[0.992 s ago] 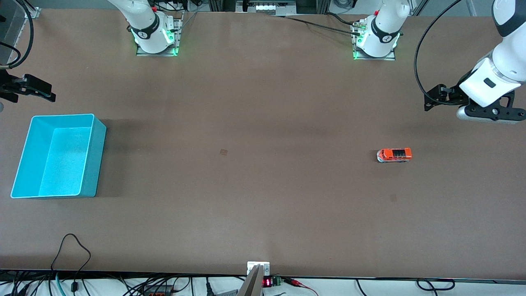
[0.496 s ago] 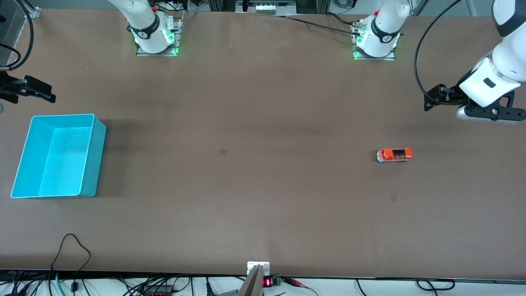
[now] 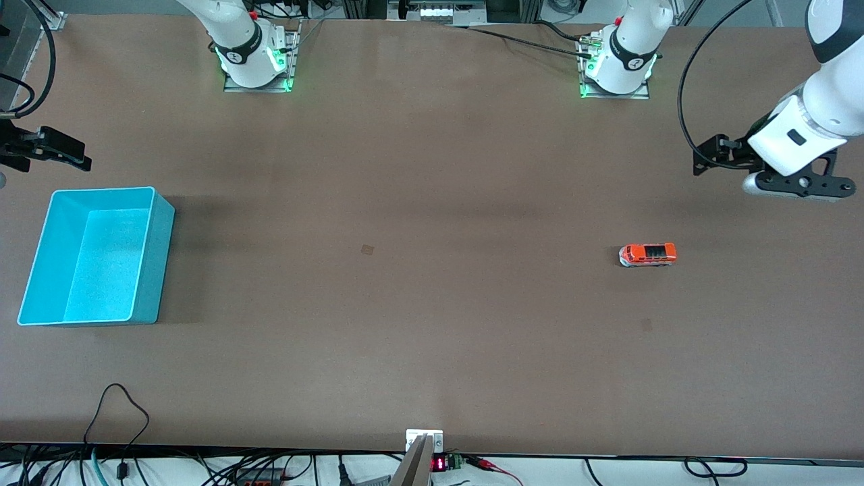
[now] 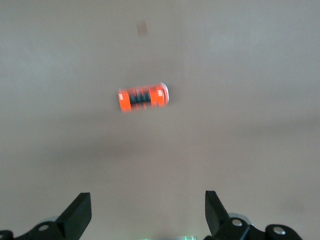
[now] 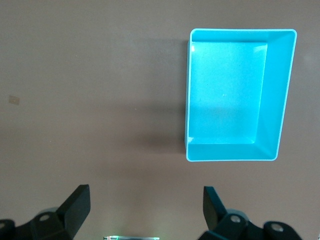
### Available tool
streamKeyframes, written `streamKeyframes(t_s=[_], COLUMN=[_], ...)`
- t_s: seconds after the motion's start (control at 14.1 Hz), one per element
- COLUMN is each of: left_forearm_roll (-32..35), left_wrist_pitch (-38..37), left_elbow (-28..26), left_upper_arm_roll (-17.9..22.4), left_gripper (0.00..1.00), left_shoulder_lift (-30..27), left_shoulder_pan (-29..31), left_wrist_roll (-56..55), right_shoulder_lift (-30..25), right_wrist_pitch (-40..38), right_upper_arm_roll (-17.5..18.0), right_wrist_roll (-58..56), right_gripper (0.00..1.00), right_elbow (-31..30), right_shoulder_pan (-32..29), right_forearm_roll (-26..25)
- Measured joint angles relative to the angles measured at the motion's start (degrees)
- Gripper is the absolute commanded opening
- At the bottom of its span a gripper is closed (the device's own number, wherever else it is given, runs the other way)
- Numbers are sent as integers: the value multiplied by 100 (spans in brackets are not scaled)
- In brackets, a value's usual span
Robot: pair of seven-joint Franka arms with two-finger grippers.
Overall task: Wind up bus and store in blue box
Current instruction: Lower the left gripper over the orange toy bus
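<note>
The small orange bus (image 3: pixel 648 254) stands on its wheels on the brown table toward the left arm's end; it also shows in the left wrist view (image 4: pixel 143 97). My left gripper (image 3: pixel 794 185) hangs over bare table at that end, apart from the bus, open and empty (image 4: pixel 146 210). The empty blue box (image 3: pixel 94 256) sits at the right arm's end and shows in the right wrist view (image 5: pixel 225 90). My right gripper (image 5: pixel 145 204) is open and empty over bare table beside the box. In the front view only a black part of that hand (image 3: pixel 50 150) shows at the edge.
The arm bases (image 3: pixel 255 64) (image 3: pixel 617 67) stand along the table's edge farthest from the front camera. A small tan mark (image 3: pixel 367 250) lies mid-table, and another (image 3: pixel 646 325) lies nearer the front camera than the bus. Cables (image 3: pixel 118 405) lie along the table's nearest edge.
My left hand has shifted slightly toward the bases' edge and the table's middle. The black part of the right hand has not moved. The bus and the box have not moved.
</note>
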Motion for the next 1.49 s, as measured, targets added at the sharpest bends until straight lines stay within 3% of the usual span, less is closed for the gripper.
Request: streamKeyframes(t_s=[0.28,0.78,1.06,1.49], left_forearm_roll=[0,48,443,479], left_wrist_pitch=[-493,-59,1035,3499], left_elbow=[-2,-13,-276,-1398], left_upper_arm_roll=[-99,-91,-77,-71], left_gripper=[100,100,100,100], left_shoulder_lift=[180,563,1099,1625], left_shoulder_pan=[-36,40,125,452], left_wrist_roll=[421,3025,4880,7405], right_shoulder_lift=[1,15,20,22], right_wrist_pitch=[38,48,49,50], right_upper_arm_roll=[0,-4,-4,-4], right_wrist_roll=[2,246,253,253], right_gripper=[100,100,100,100], right_elbow=[0,0,0,0], right_shoulder_pan=[0,-1,-1,-3], right_forearm_roll=[6,222,222,223])
